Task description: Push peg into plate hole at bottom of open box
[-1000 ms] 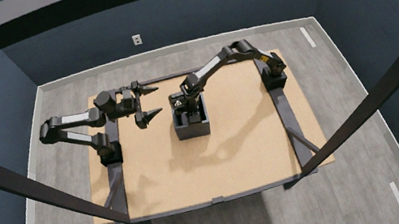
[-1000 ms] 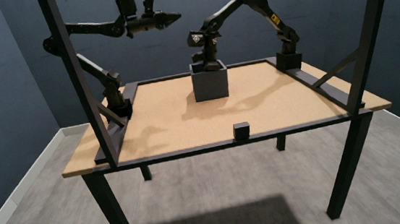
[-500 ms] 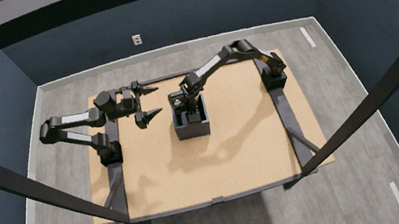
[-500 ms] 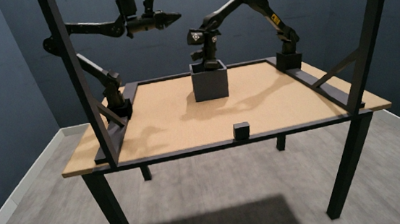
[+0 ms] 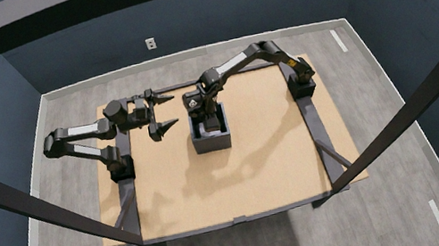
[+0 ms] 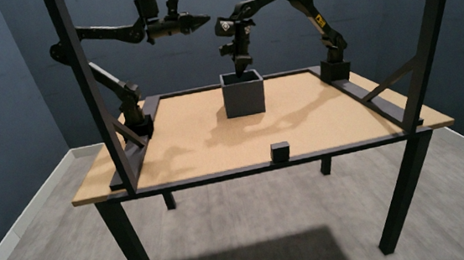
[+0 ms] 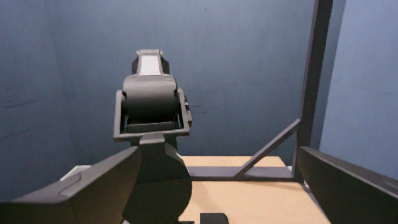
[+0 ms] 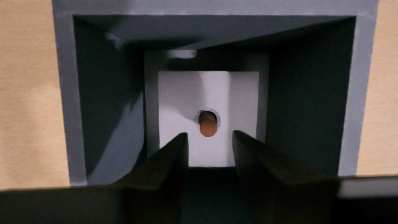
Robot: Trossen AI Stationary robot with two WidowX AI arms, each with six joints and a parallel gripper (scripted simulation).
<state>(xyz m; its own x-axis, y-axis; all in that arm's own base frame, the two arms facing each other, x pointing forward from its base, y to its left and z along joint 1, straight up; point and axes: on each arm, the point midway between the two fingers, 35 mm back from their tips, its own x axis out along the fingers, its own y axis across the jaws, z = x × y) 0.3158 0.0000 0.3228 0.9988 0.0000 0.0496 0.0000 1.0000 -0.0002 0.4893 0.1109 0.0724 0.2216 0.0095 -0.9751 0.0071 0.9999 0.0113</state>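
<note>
Brown and round-topped, the peg (image 8: 208, 128) stands in the hole of the white plate (image 8: 175, 145), below the right gripper (image 5: 211, 123) (image 6: 242, 68) (image 8: 210, 139), inside the grey box (image 5: 212, 143) (image 6: 244, 99) (image 8: 68, 100). The right gripper points down over it with fingers partly apart, holding nothing. Beside it, the left gripper (image 5: 175, 108) (image 6: 209, 18) (image 7: 218, 153) is wide apart above the counter (image 5: 266, 178) (image 6: 201, 158) (image 7: 240, 200).

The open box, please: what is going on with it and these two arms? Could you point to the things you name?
The right claw (image 5: 212, 125) (image 6: 241, 74) (image 8: 210, 139), partly open and holding nothing, is above the peg (image 8: 208, 128). The peg stands in the plate's hole (image 8: 198, 119); its depth I cannot tell. The left claw (image 5: 175, 108) (image 6: 209, 18) (image 7: 218, 153) is open, away from the box (image 5: 211, 143) (image 6: 244, 99) (image 8: 365, 75).
</note>
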